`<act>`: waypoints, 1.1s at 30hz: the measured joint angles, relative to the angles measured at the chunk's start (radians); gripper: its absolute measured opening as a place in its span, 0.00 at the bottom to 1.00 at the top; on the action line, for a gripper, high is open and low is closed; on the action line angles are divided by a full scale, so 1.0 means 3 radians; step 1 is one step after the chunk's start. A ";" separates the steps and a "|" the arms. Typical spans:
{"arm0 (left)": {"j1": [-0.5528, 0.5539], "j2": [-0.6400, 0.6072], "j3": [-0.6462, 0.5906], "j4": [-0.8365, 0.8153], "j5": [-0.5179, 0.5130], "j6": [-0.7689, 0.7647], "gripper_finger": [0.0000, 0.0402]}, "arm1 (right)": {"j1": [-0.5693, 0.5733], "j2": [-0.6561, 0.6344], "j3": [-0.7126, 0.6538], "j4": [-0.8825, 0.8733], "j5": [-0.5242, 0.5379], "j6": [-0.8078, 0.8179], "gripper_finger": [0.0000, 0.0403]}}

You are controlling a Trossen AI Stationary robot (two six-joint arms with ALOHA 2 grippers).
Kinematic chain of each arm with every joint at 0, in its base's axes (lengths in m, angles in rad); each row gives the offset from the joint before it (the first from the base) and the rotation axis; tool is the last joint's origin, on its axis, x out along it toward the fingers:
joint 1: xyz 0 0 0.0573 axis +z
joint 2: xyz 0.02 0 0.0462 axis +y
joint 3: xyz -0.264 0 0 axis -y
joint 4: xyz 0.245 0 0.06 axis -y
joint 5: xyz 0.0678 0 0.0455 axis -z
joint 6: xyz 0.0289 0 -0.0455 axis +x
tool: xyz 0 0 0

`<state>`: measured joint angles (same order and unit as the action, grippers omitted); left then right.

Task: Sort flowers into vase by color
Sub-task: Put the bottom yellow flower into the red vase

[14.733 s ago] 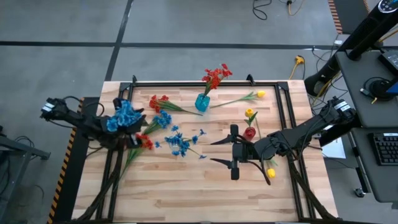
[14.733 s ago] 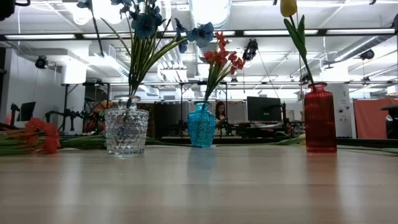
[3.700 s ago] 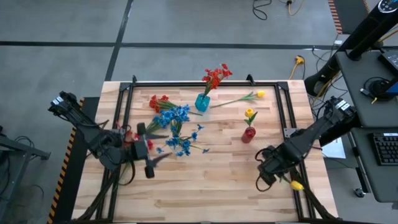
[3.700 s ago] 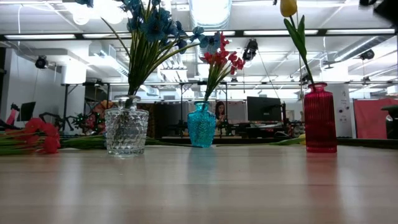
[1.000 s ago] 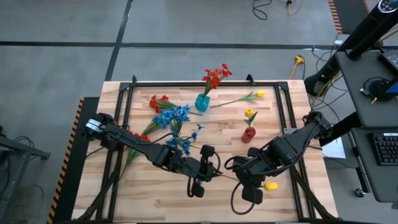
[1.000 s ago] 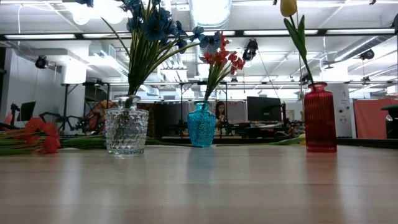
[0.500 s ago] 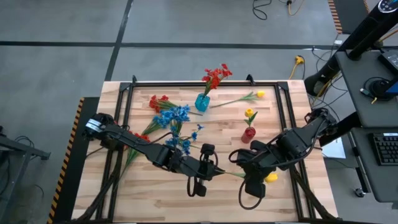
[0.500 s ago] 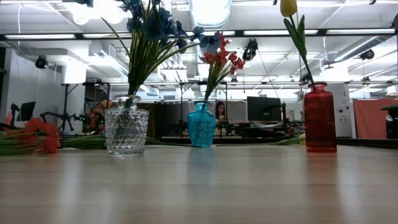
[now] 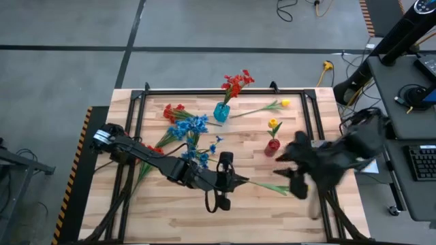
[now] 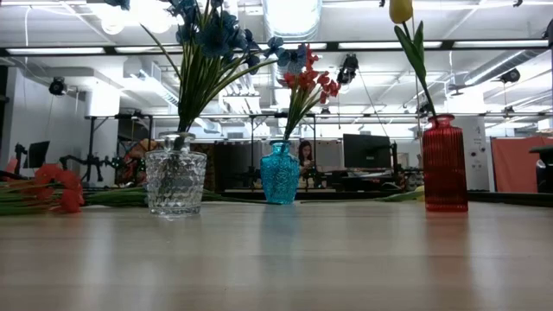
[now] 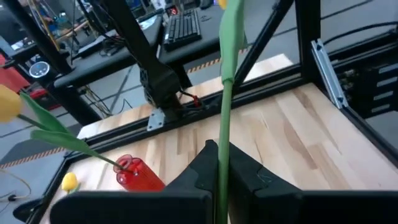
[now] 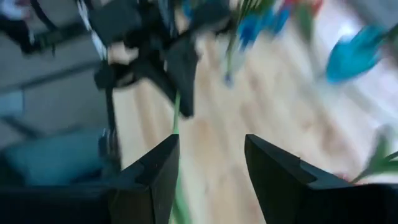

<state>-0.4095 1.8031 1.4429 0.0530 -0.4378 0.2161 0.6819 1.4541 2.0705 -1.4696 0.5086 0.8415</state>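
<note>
Yellow flower's green stem clamped in left gripper, lower centre of frame; right gripper parted, lower right. Handover step, likely; next, carry to red vase.

Keyboard on desk — monitor beyond table.

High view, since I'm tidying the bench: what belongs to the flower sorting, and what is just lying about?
Job: clear vase, blue vase, red vase, loose flowers, stem in left gripper.
Lying about: keyboard, cables.
</note>
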 joint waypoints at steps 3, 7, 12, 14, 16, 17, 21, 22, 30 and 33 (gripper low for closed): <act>-0.0006 -0.0086 0.0000 0.0011 -0.0002 0.0009 0.00 | 0.0281 -0.0136 0.0000 0.0048 0.0587 -0.0046 0.44; -0.0009 -0.0244 0.0000 -0.0025 -0.0002 0.0010 0.00 | 0.0587 -0.0247 -0.0030 0.0041 0.1080 -0.0042 0.44; -0.0051 -0.0457 0.0000 -0.0110 -0.0009 0.0036 0.00 | 0.0838 -0.0226 -0.0074 -0.0004 0.1492 -0.0025 0.44; -0.0062 -0.0558 0.0000 -0.0154 -0.0071 0.0037 0.00 | 0.0912 -0.0204 -0.0089 -0.0042 0.1645 -0.0003 0.44; -0.0087 -0.0658 0.0000 -0.0257 -0.0207 0.0039 0.00 | 0.0981 -0.0190 -0.0104 -0.0127 0.1755 0.0057 0.43; -0.0098 -0.0705 0.0000 -0.0308 -0.0281 0.0040 0.00 | 0.1007 -0.0180 -0.0114 -0.0169 0.1792 0.0096 0.43; -0.0165 -0.0882 0.0000 -0.0447 -0.0441 0.0039 0.00 | 0.1071 -0.0171 -0.0244 -0.0273 0.1891 0.0184 0.41; -0.0185 -0.0925 0.0000 -0.0452 -0.0440 0.0039 0.00 | 0.1082 -0.0171 -0.0304 -0.0278 0.1932 0.0186 0.40; -0.0245 -0.1171 0.0000 -0.0535 -0.0441 0.0087 0.00 | 0.1114 -0.0271 -0.0986 -0.0319 0.2215 0.0434 0.41; -0.0245 -0.1175 0.0000 -0.0493 -0.0439 0.0089 0.00 | 0.1124 -0.0300 -0.1309 -0.0244 0.2579 0.0642 0.45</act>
<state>-0.4831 1.4507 1.4429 -0.0949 -0.5696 0.2427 1.0190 1.3640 1.6777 -1.5429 1.2824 1.0340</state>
